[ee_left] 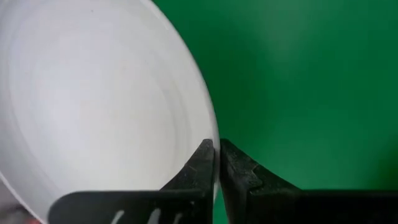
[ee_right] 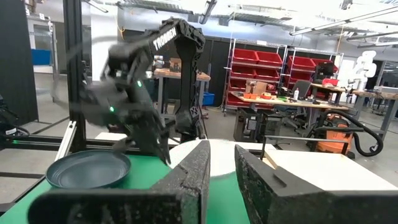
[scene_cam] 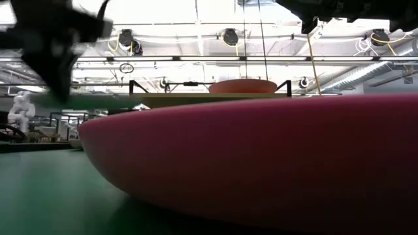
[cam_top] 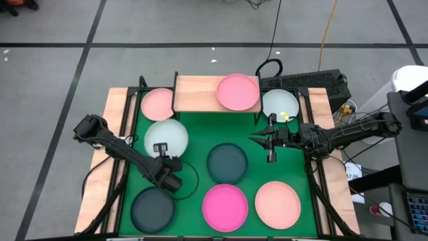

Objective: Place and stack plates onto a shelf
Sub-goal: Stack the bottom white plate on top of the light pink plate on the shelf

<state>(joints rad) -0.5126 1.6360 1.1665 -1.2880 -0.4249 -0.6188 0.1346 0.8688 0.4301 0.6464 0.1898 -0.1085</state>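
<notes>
Mint-white plate (ee_left: 99, 106) – rim pinched in left pincer (ee_left: 217, 163), above mat.

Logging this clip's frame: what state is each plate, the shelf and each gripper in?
Pale mint plate: rim pinched by left gripper.
Rose plate: on shelf.
Shelf: one plate, no stack.
Remaining six plates: lying flat, none stacked.
Right gripper: above the mat, holding nothing.

Green mat (cam_top: 194, 134) edged by wooden strips. On it, clock-wise around the central dark grey-teal plate (cam_top: 227, 163): shelf (cam_top: 197, 94) at 12, its legs on the mat; mint-white plate (cam_top: 279, 104) at 2; peach plate (cam_top: 277, 204) at 4; magenta plate (cam_top: 225, 206) at 6; second dark plate (cam_top: 152, 209) at 8; light pink plate (cam_top: 158, 104) at 10.
</notes>
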